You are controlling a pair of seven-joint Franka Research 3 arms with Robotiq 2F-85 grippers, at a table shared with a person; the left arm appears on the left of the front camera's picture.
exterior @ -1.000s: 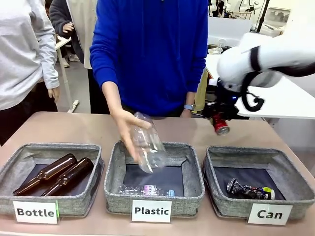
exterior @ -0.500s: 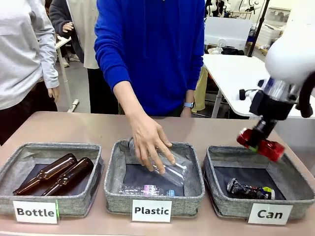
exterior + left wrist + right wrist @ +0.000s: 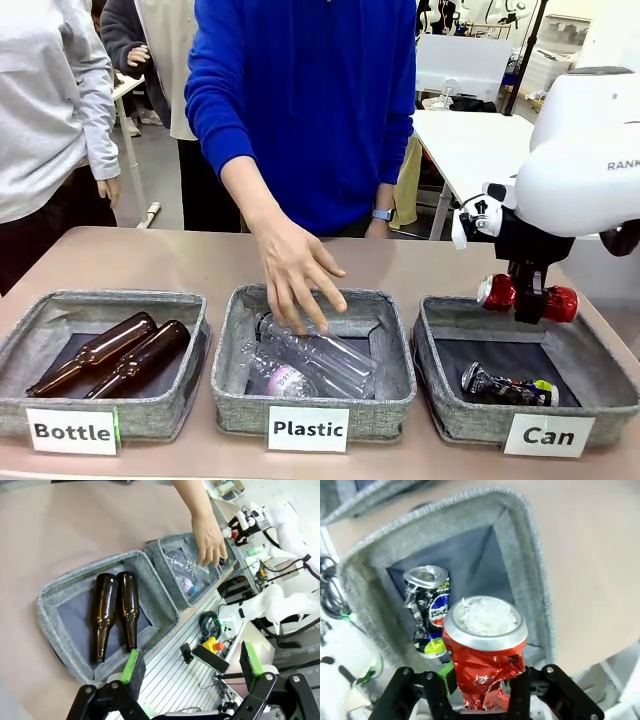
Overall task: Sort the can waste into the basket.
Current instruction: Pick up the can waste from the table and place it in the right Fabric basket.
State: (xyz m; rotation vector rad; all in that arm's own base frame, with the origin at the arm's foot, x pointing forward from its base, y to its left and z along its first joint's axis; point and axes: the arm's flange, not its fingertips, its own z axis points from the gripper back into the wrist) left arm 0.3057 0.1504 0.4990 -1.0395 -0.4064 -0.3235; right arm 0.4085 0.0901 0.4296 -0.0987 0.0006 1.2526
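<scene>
My right gripper [image 3: 529, 308] is shut on the dented red can [image 3: 497, 292] and holds it sideways above the back rim of the grey basket labelled "Can" [image 3: 470, 425]. In the right wrist view the red can [image 3: 485, 647] sits between the right gripper's [image 3: 482, 692] jaws, silver end facing the camera, over the Can basket [image 3: 520, 545]. A dark printed can [image 3: 505, 387] lies on the basket's floor, and the wrist view shows this dark can [image 3: 427, 612] under the red one. My left gripper [image 3: 191, 660] is open and holds nothing, high above the table's near edge.
A person's hand [image 3: 295, 265] hovers over the middle "Plastic" basket [image 3: 228, 400], where clear plastic bottles [image 3: 310, 365] lie. Two brown bottles [image 3: 110, 357] lie in the "Bottle" basket [image 3: 20, 405] at the left. Bare table stretches behind the baskets.
My right gripper has carried the red can right and down until it hangs above the Can basket. The person dropped a clear bottle into the Plastic basket and opened the hand.
</scene>
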